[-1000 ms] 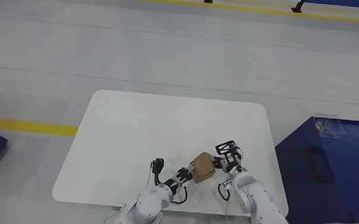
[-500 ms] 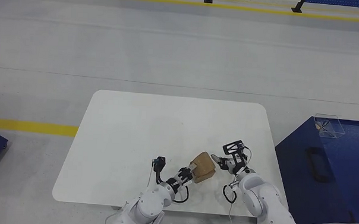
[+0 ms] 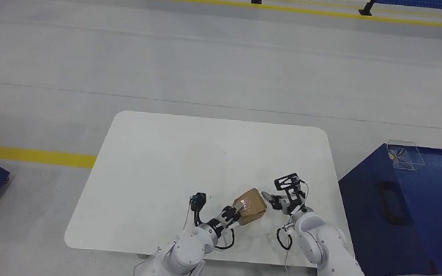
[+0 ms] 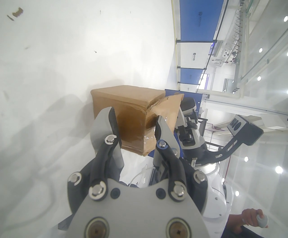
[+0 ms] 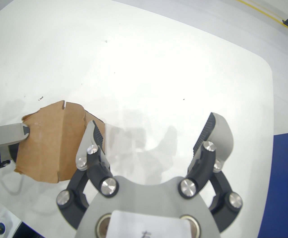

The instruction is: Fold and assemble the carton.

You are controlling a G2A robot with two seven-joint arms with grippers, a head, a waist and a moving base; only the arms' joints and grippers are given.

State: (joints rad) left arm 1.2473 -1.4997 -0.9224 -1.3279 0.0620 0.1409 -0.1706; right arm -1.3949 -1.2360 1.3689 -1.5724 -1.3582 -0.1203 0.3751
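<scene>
Brown cardboard carton (image 3: 250, 206), small and partly boxed. It sits at about 5 o'clock on the white round-cornered surface (image 3: 206, 152), close to the near edge. One flap stands loose, with a ragged, creased edge.

Left gripper (image 4: 135, 113) is at 8 o'clock of the carton, narrowed onto its near end, one finger on either side of the wall. Right gripper (image 5: 152, 119) is at 3 o'clock, just beside the carton, spread wide and empty.

Handling, by judgement:
- Light, thin board, stiff along the panels and weak at scored folds.
- Walls likely to buckle under a hard pinch.
- The torn flap could rip further.
- Best hold is probably a panel edge near a corner, pressing flaps along the crease, not mid-panel.

Surface is smooth and faintly speckled, so the carton may slide when pushed.

Room: pale grey floor with a yellow line (image 3: 37, 156) at 9 o'clock. A blue cabinet (image 3: 401, 217) stands off the surface at 4 o'clock.
</scene>
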